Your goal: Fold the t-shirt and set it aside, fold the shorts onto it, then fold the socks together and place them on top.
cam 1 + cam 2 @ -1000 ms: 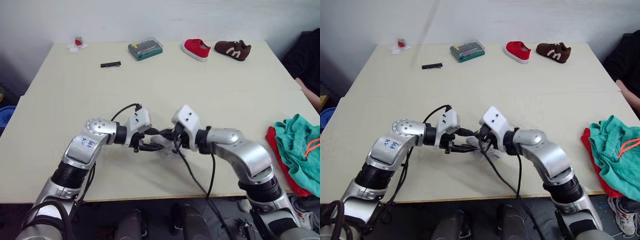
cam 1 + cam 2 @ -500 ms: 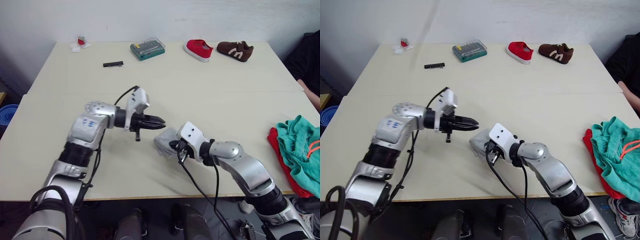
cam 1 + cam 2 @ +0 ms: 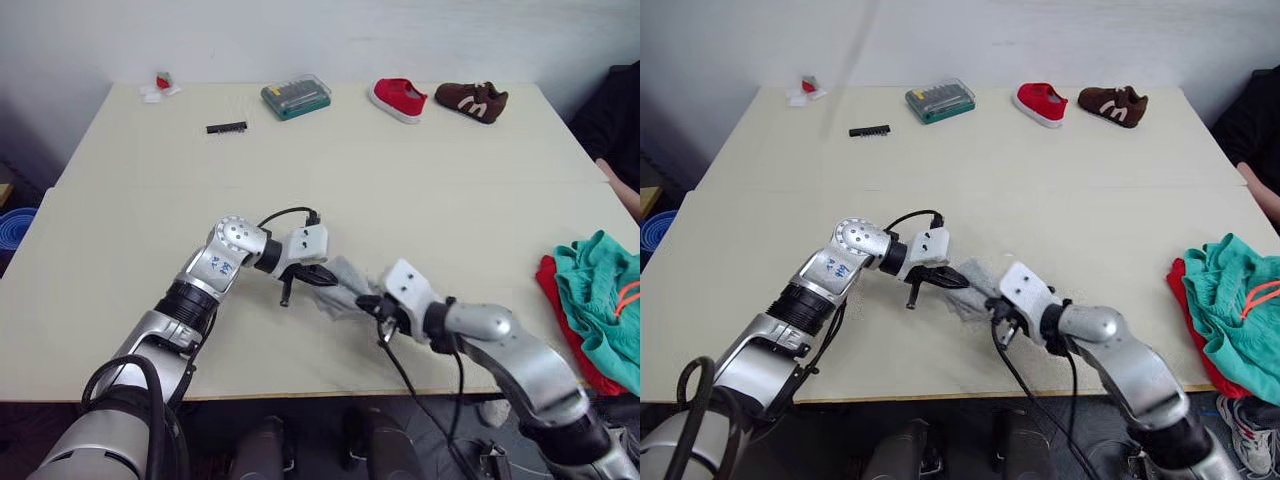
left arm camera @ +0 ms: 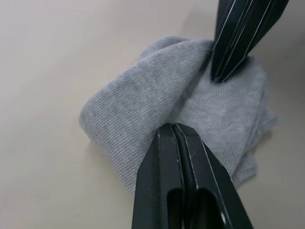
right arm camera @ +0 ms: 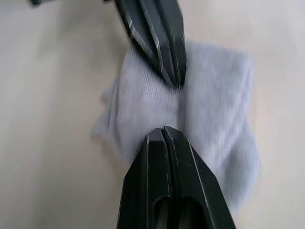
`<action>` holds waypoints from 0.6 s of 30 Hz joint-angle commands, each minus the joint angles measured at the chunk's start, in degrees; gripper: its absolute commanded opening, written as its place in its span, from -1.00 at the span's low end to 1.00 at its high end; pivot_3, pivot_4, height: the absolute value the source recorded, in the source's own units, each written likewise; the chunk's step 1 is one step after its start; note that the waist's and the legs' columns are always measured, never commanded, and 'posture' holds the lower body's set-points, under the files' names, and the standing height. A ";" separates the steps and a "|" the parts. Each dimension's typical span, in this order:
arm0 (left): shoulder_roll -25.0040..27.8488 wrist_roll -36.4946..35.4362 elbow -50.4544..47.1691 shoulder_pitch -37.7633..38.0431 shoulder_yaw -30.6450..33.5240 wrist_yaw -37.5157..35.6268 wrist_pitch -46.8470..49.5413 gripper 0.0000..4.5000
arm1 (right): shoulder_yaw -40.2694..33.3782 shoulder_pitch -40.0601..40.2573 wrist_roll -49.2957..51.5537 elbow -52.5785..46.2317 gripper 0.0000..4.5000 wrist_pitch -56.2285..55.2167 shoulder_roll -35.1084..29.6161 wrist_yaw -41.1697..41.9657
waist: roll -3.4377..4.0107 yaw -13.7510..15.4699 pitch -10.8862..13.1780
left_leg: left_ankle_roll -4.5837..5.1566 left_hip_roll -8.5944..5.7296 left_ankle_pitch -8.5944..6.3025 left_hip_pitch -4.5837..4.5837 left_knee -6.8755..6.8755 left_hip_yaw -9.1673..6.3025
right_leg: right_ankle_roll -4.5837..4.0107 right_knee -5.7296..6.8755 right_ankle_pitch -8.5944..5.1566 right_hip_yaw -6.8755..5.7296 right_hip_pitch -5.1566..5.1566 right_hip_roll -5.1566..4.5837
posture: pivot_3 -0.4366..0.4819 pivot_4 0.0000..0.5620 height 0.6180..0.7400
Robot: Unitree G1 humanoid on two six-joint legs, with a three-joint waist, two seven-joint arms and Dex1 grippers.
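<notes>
Socks bunched mid-table, both tools on them.
One soft grey ribbed-knit bundle lies near the front edge of the pale, smooth table; left tool and right tool meet over it from either side, each clenched with tips pressing the knit. At the right edge, one teal shorts heaped on one red t-shirt. Far side: two shoes, red and brown, before a white wall.

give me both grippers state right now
Left gripper: shut, tips pressing on the grey socks.
Right gripper: shut, tips on the same socks from the other side.
</notes>
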 commanded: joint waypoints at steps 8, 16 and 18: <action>-1.00 1.83 -1.16 2.82 1.38 2.38 -0.77 -1.00 | -31.92 7.39 25.94 -1.83 -0.85 23.51 11.13 -2.79 | 0.00 0.59 -0.01 | 0.27 0.00 -0.15 0.00 0.08 -0.30 | 0.00 0.01 0.02 -0.15 0.19 0.00 | -0.05 -0.47 1.00; -0.26 2.67 -3.64 5.03 1.86 3.55 -1.41 -1.00 | -36.92 -2.24 32.60 14.26 0.29 35.34 21.01 -7.69 | 0.13 0.44 -0.06 | 0.27 0.02 -0.15 0.04 0.08 -0.33 | -0.04 0.06 0.02 -0.17 0.21 0.00 | -0.05 -0.47 1.00; -0.13 2.72 -4.04 5.19 2.08 3.98 -1.27 -1.00 | -37.03 -4.34 32.69 17.48 0.58 36.76 22.90 -8.78 | 0.15 0.41 -0.07 | 0.27 0.02 -0.15 0.02 0.08 -0.32 | -0.04 0.07 0.01 -0.17 0.18 0.00 | -0.05 -0.47 1.00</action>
